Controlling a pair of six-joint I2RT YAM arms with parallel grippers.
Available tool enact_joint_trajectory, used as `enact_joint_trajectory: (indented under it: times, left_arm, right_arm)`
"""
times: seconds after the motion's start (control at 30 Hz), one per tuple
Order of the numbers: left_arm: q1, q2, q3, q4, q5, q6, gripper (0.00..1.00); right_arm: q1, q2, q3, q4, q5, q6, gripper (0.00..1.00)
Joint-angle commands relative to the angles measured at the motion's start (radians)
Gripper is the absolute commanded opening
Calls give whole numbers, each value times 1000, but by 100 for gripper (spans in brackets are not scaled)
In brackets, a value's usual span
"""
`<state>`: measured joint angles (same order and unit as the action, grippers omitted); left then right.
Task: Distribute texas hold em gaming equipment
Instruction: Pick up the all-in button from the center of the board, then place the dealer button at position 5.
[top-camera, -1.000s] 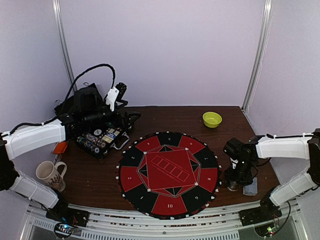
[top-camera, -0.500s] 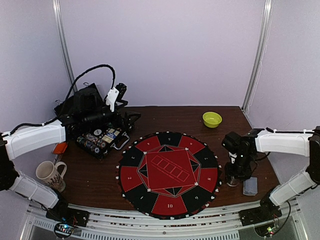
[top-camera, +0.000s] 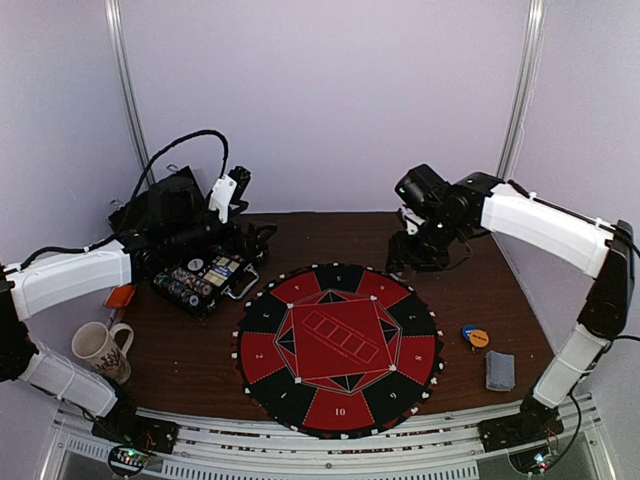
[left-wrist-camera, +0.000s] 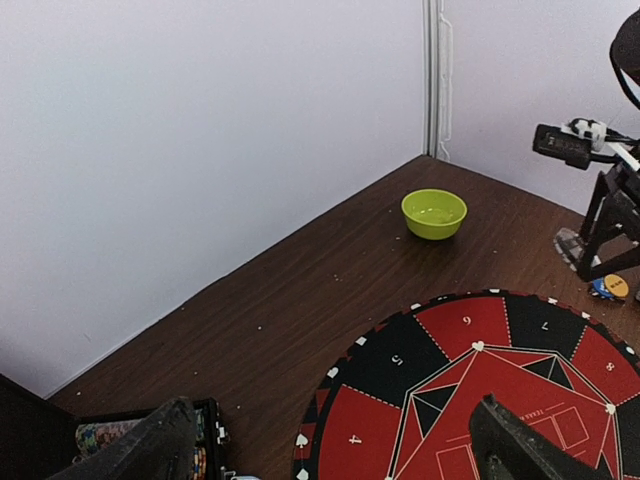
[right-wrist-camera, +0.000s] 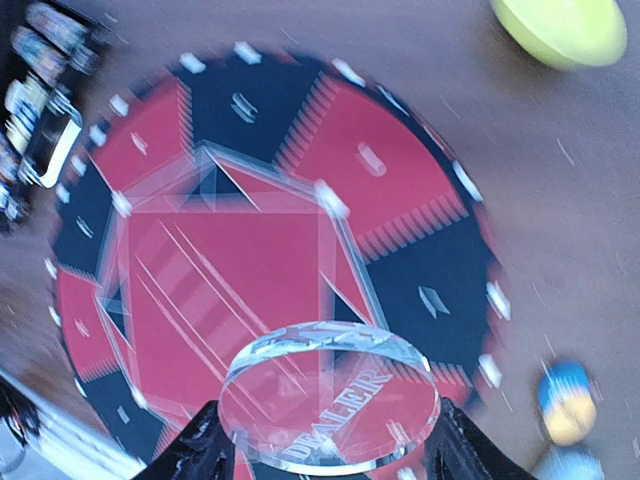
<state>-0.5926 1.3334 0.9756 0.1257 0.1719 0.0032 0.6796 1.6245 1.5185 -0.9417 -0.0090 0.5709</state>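
The right gripper (right-wrist-camera: 328, 445) pinches a clear round acrylic disc marked DEALER (right-wrist-camera: 330, 385) by its rim, fingers on opposite edges. Stiff, light and likely slick, it suits this grip across its widest line. Beneath it lies the big round red-and-black mat (right-wrist-camera: 250, 250), with small orange and blue button discs (right-wrist-camera: 567, 405) beyond its edge. The left gripper (left-wrist-camera: 330, 455) stands spread wide, holding nothing
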Motion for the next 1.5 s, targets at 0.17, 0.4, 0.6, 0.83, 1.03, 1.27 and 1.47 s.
enact_joint_trajectory:
  times: [0.17,0.4,0.6,0.83,1.03,1.27,1.47]
  left_arm:
    - [3,-24,4,-2,-110,17,98]
    - [3,-7,11,-18,-115,32,98]
    - [3,-2,12,-17,-115,37,98]
    - [3,1,13,-20,-115,42,98]
    - [3,4,15,-21,-120,47,98]
    - [3,12,24,-24,-119,46,98]
    - [3,10,24,-24,-119,50,98]
  right_arm:
    - [17,445,350,211,105,-92,25]
    - [17,696,558,208,141,-118,25]
    - [17,828,630,209,130,-119,25]
    - [16,898,664,216,136,-95,29]
    - [17,906,663,212,132,-95,38]
    - [17,902,662,205,125,-98,38]
    - [17,907,657,208,117,-97,48]
